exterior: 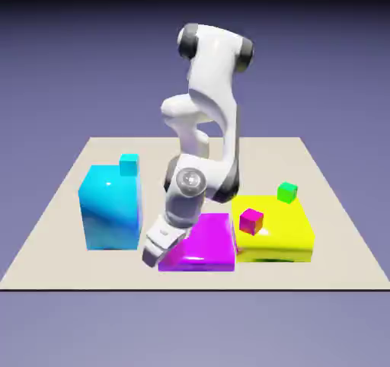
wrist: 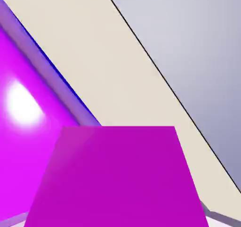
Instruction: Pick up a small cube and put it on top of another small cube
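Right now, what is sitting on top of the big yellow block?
On the yellow block sit a small green cube and a small magenta cube, apart. Nothing there is covered.

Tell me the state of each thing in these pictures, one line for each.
gripper: shut on the small cube.
small cube: held, large in the hand view.
magenta block: flat on the table.
cube with orange side: resting on the yellow block.
green cube: on the yellow block.
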You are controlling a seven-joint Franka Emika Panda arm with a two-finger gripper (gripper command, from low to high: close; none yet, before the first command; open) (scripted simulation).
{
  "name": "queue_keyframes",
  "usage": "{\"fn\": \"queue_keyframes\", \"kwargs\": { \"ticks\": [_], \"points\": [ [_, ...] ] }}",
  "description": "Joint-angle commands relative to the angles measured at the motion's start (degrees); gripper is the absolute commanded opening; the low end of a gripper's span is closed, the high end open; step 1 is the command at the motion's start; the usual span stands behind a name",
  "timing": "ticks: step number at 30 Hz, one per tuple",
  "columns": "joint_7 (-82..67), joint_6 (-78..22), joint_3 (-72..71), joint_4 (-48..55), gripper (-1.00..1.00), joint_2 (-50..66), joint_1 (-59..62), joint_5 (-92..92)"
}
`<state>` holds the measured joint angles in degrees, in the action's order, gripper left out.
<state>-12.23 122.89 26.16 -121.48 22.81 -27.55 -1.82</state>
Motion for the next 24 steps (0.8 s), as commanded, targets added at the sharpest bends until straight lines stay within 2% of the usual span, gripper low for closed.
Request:
{"fn": "queue_keyframes", "kwargs": {
  "ticks": [1, 17, 20, 24],
  "points": [
    [0.7, -0.5, -2.1, -0.7, -1.00, -1.5, 0.2, -1.4],
    [11.3, -9.3, -35.3, -12.0, -1.00, -25.6, 3.7, -22.7],
    [10.6, -8.5, -36.7, -12.5, -1.00, -25.3, 4.5, -25.4],
    [14.3, 0.7, -34.8, -17.0, -1.00, -20.1, 6.0, -30.3]
  ]
}}
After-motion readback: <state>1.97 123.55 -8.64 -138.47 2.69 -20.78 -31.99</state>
